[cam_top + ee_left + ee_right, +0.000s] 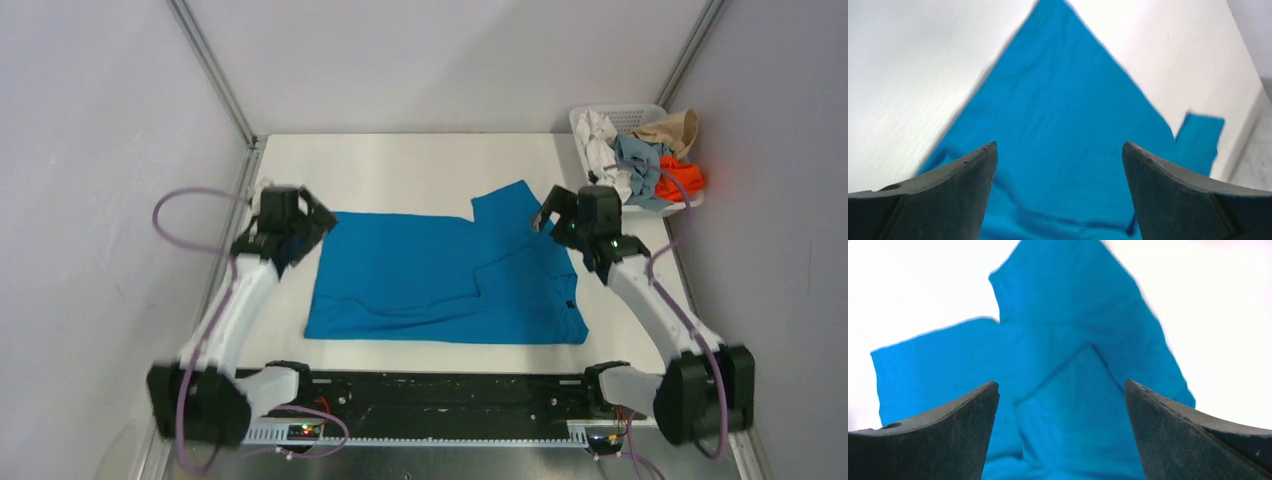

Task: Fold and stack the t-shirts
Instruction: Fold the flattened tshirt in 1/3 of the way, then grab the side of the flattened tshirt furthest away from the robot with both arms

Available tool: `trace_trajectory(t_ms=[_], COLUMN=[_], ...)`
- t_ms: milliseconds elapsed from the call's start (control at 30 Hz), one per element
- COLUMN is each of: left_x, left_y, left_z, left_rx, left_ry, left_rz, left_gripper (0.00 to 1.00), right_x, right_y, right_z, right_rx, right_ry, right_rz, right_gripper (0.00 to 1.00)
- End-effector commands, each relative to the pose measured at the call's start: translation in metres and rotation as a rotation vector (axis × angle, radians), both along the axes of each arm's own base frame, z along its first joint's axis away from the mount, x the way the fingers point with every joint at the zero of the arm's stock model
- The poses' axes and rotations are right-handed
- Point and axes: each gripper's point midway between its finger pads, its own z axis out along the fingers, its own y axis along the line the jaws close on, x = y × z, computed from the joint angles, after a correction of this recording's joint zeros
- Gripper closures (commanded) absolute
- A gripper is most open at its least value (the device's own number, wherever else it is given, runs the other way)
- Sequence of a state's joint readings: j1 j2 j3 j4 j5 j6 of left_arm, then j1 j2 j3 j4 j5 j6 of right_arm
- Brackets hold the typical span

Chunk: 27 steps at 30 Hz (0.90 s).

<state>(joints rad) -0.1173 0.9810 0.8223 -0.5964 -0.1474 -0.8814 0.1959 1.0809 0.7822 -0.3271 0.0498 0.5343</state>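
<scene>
At t-shirt (430, 280) edges, left claw (322, 216), right claw (549, 214) gape.

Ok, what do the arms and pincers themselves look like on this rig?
The left arm and right arm share white link shells, black joints and black bases; a lilac cable loops along each. The right wrist shows small green lights. The left pincer and right pincer each have two dark grey, wedge-shaped, slightly scuffed fingers.

shirt (430, 280) centred on table (400, 165), basket (622, 108) far-right corner
</scene>
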Motion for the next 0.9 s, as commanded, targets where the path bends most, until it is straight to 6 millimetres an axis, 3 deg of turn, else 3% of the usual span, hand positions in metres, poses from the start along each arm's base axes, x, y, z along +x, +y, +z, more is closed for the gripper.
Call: trace_trajectory(t_ms=[0, 33, 67, 100, 133, 167, 200, 300, 433, 600, 733, 867], left_x=[0.080, 0.099, 0.115, 0.138, 0.148, 0.167, 0.174, 0.200, 0.213, 0.218, 0.216, 0.214], left_y=[0.023, 0.024, 0.027, 0.033, 0.033, 0.034, 0.035, 0.043, 0.039, 0.014, 0.003, -0.009], left_z=[0.003, 0.017, -0.006, -0.014, -0.018, -0.027, -0.035, -0.065, -0.094, -0.113, -0.130, -0.128], left_rx=[0.158, 0.139, 0.133, 0.141, 0.134, 0.129, 0.125, 0.094, 0.046, -0.090, -0.141, -0.169], left_ry=[0.046, 0.017, 0.080, 0.099, 0.104, 0.116, 0.130, 0.178, 0.215, 0.225, 0.257, 0.251], left_rz=[-0.080, -0.119, -0.139, -0.174, -0.204, -0.248, -0.263, -0.287, -0.327, -0.408, -0.422, -0.462], left_gripper=[0.02, 0.02, 0.02, 0.02, 0.02, 0.02, 0.02, 0.02, 0.01, 0.00, 0.08, 0.19], right_x=[0.069, 0.079, 0.093, 0.104, 0.112, 0.121, 0.127, 0.138, 0.143, 0.143, 0.150, 0.156], right_y=[-0.011, -0.011, -0.012, -0.012, -0.012, -0.011, -0.012, -0.017, -0.021, -0.014, -0.008, 0.005], right_z=[0.027, 0.028, 0.023, 0.030, 0.015, 0.020, 0.008, -0.001, -0.020, -0.025, -0.024, -0.031], right_rx=[-0.065, -0.066, -0.063, -0.057, -0.054, -0.051, -0.054, -0.059, -0.046, -0.009, 0.022, 0.054], right_ry=[-0.093, -0.097, -0.081, -0.097, -0.062, -0.077, -0.050, -0.017, 0.025, 0.037, 0.015, 0.031], right_rz=[-0.037, -0.039, -0.041, -0.043, -0.038, -0.037, -0.038, -0.048, -0.052, -0.026, -0.009, 0.036], right_gripper=[0.00, 0.00, 0.00, 0.00, 0.00, 0.00, 0.00, 0.00, 0.00, 0.00, 0.00, 0.00])
